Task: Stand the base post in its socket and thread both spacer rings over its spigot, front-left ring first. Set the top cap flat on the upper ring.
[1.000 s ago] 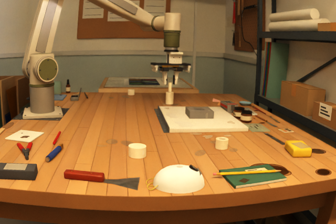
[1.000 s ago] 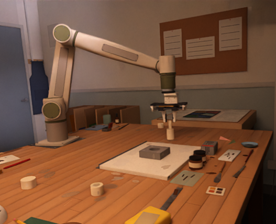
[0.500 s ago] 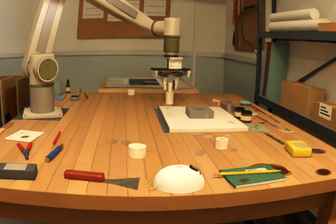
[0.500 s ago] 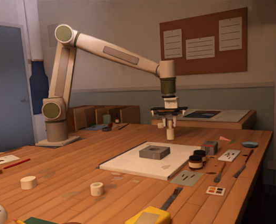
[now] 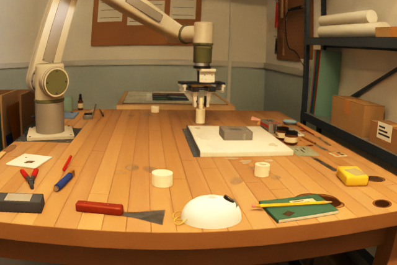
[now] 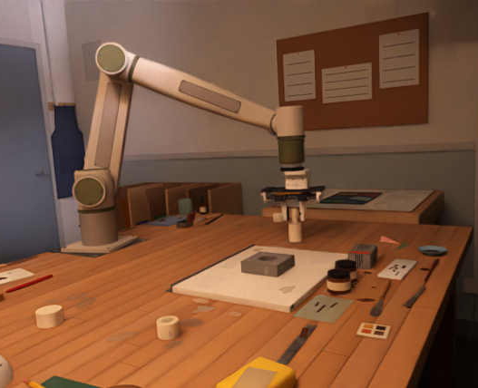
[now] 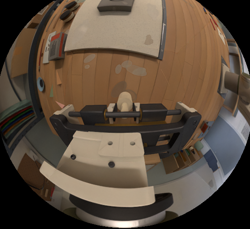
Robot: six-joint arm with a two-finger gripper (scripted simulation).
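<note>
The cream base post [image 5: 200, 113] [image 6: 294, 228] [image 7: 124, 101] stands upright on the bench just behind the white mat, its thin spigot between the fingers of my gripper [image 5: 200, 104] [image 6: 294, 214] [image 7: 124, 112]. The fingers are open and hold nothing. The grey socket block [image 5: 235, 132] [image 6: 267, 263] [image 7: 116, 2] sits on the mat [image 5: 239, 141] with its round hole empty. One spacer ring [image 5: 262, 169] [image 6: 168, 327] lies in front of the mat, another [image 5: 155, 108] [image 6: 277, 217] at the far edge of the bench. The top cap [image 5: 162, 178] [image 6: 49, 316] lies on the front left.
A white dome [image 5: 211, 211] sits at the front edge beside a green notebook [image 5: 299, 210] with a pencil. Two jars [image 5: 287, 134] and a small red-grey box [image 5: 270, 125] stand right of the mat. A scraper [image 5: 119, 210], pliers [image 5: 29, 176] and a yellow block [image 5: 352, 175] lie around.
</note>
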